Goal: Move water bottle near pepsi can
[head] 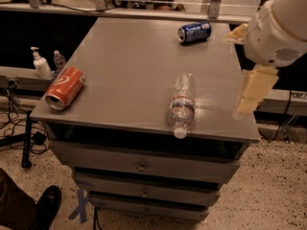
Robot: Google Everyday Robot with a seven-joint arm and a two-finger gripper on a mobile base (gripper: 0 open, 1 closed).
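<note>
While the clear ribbed plastic water bottle (pixel 181 104) lies at lower centre, cap over the grey metal cabinet's (pixel 129 61) front edge, the dark blue pepsi can (pixel 194 32) lies well apart, upper centre. The cream gripper (pixel 236 74) hangs at right, fingers (pixel 253 92) spread, empty.

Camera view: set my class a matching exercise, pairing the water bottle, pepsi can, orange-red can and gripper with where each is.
Things:
1 water bottle
2 pepsi can
3 orange-red can
4 gripper

Places:
A at the table's left edge
B at its far end
C beside its right edge, off the top
D at its front edge, cap toward the camera

Pairs: 1-D, 2-B, 3-A, 4-C.
</note>
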